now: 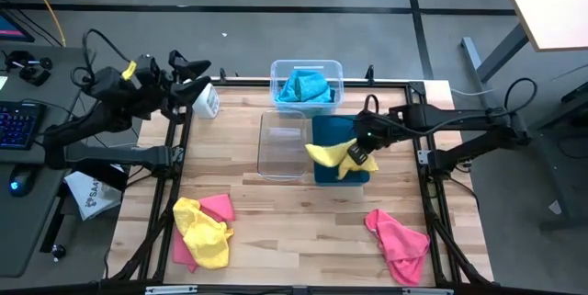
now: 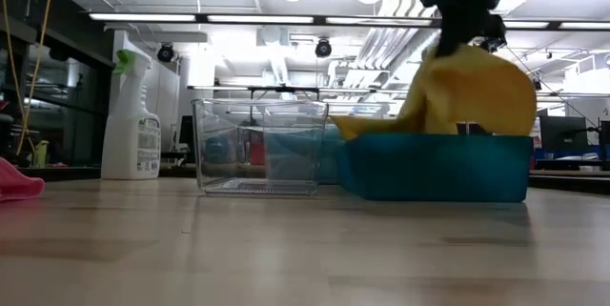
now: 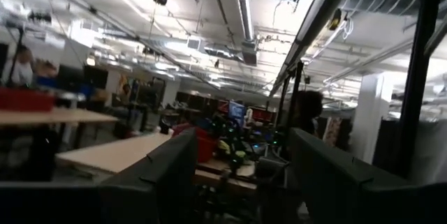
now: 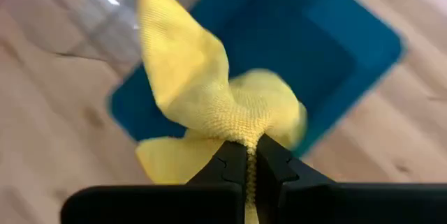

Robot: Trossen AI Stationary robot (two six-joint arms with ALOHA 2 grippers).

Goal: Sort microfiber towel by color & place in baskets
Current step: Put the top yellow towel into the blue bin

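The right gripper has its fingers pinched on a yellow towel, which hangs below them over the teal basket. The left gripper, fingers apart, holds nothing.

A white spray bottle with a green top stands on the wooden table, just in front of the left arm's open jaws and far from the right arm's jaws. A keyboard with blue lights and a mouse sit on a dark desk off the table, behind those left jaws. A white paper lies on the floor below that desk.
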